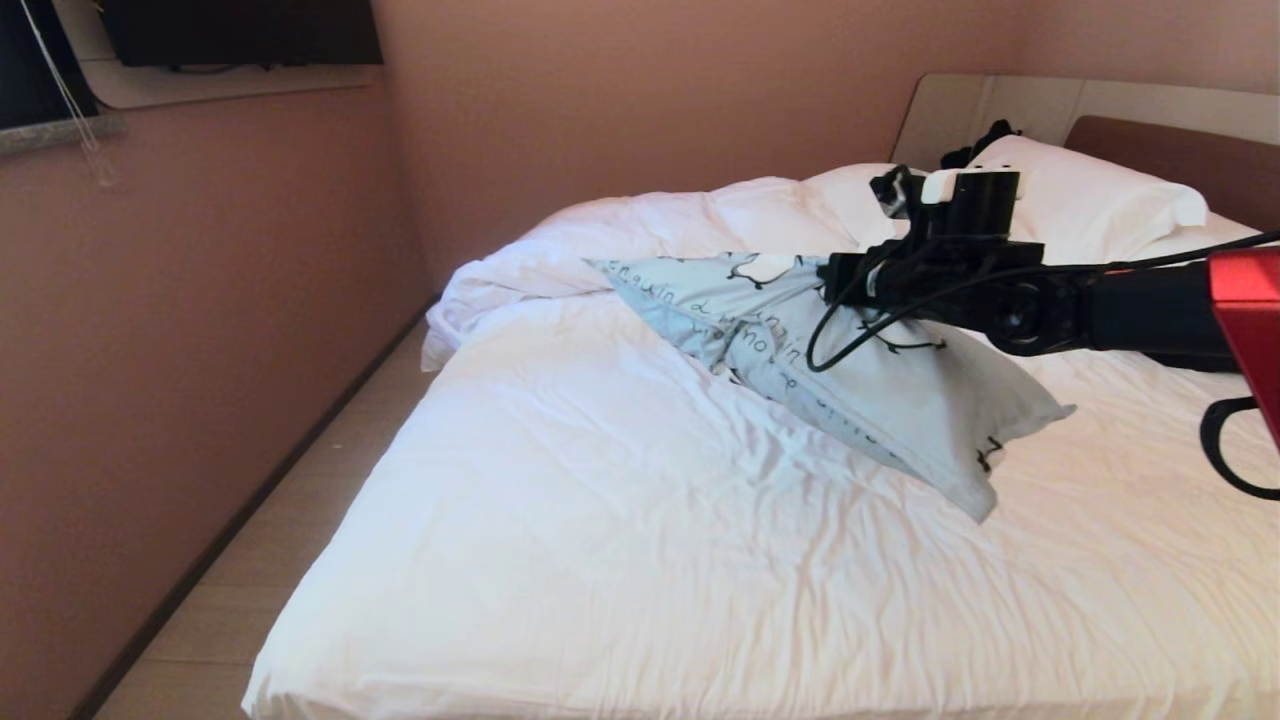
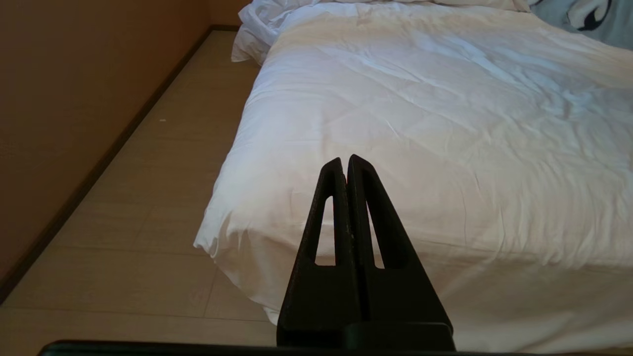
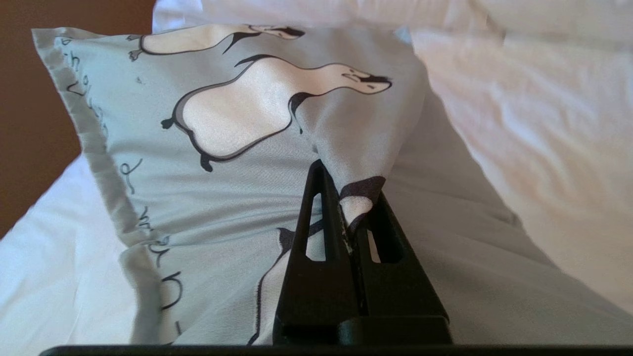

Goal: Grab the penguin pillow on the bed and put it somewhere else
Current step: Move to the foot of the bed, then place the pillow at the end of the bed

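Observation:
The penguin pillow (image 1: 880, 400), light blue with black-and-white penguins and dark script, hangs aslant from my right gripper over the middle of the bed (image 1: 640, 520). My right gripper (image 1: 840, 278) reaches in from the right over the pillow's upper side. In the right wrist view the right gripper (image 3: 348, 190) is shut on a pinched fold of the penguin pillow (image 3: 222, 113), and the cloth is drawn up into a peak at the jaws. My left gripper (image 2: 344, 163) hangs shut and empty off the bed's foot corner (image 2: 237, 237). A corner of the pillow (image 2: 583, 17) shows far off.
A bunched white duvet (image 1: 640, 230) lies behind the pillow. White pillows (image 1: 1090, 200) and a black clothing bundle (image 1: 985, 140) rest against the brown headboard (image 1: 1180, 150). A narrow floor strip (image 1: 300, 520) runs between the bed's left side and the wall (image 1: 200, 300).

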